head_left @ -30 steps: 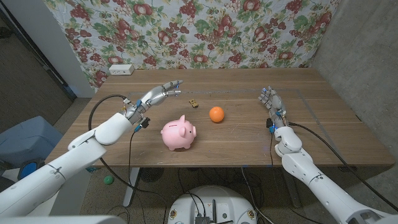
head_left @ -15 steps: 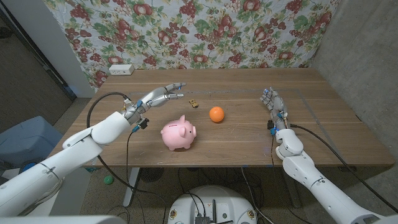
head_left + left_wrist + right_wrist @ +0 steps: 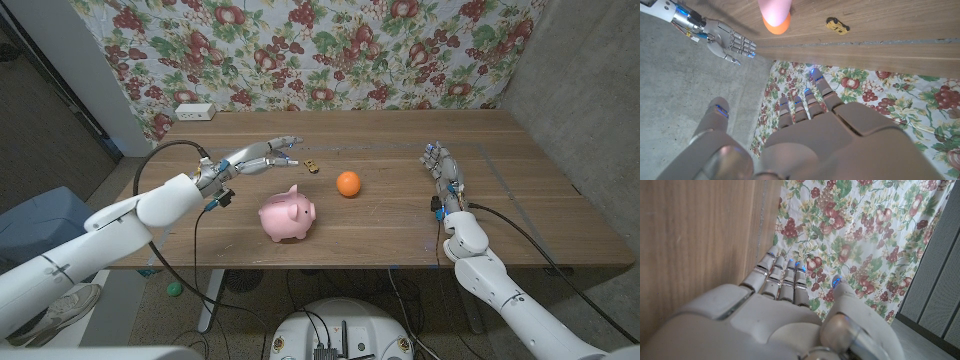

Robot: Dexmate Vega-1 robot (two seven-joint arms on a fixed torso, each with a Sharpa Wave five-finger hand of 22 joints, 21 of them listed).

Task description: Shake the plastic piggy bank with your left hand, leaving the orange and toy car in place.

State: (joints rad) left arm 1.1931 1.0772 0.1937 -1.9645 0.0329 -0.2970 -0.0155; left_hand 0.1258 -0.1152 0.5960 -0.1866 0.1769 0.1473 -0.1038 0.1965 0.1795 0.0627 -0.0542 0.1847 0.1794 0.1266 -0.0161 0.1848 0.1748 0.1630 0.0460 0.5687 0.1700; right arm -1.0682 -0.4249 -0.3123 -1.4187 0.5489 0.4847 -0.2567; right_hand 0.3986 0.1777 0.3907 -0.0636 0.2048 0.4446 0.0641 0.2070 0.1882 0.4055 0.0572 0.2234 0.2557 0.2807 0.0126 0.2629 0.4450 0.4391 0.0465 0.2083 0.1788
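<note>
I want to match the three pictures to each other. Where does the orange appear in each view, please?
Head view: the orange lies at the table's middle, right of the piggy bank.
Left wrist view: the orange at the top edge, partly behind the pink piggy bank.
Right wrist view: not in it.
Shared landmark: the toy car beside the orange.

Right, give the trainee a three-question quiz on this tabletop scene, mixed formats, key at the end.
1. True or false: the left robot hand is gripping the piggy bank.
2. Which thing lies nearest the left robot hand's fingertips? A) orange B) toy car C) white box
3. Fill in: the right robot hand holds ____.

Key:
1. False; it hovers open behind the piggy bank, apart from it.
2. B
3. Nothing; it waits with fingers extended near the table's right side.
</note>
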